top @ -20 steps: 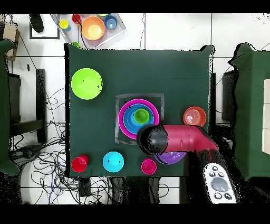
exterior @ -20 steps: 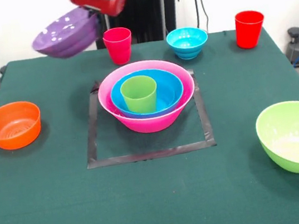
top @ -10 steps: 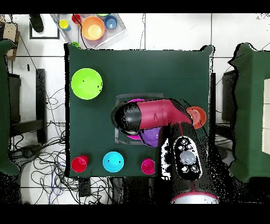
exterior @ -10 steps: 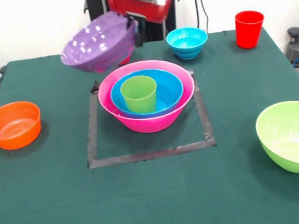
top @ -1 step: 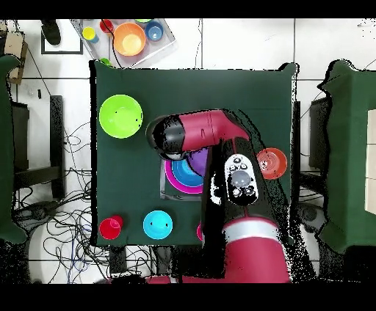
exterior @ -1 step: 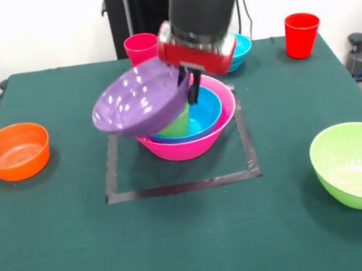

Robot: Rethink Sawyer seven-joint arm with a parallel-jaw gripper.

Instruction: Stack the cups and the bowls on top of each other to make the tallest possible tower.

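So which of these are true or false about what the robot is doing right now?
1. The gripper holds the purple bowl by its rim. True.
2. The purple bowl hangs level. False: it is tilted.
3. The pink bowl holds a blue bowl. True.
4. The orange bowl is in the pile. False: it stands alone on the table.
5. The red cup lies on its side. False: it stands upright.

purple bowl (exterior @ -1 step: 142, 105): glossy smooth plastic
pink bowl (exterior @ -1 step: 189, 144): shiny plastic
table cover (exterior @ -1 step: 82, 252): matt green cloth
tape square (exterior @ -1 step: 182, 187): dull grey tape
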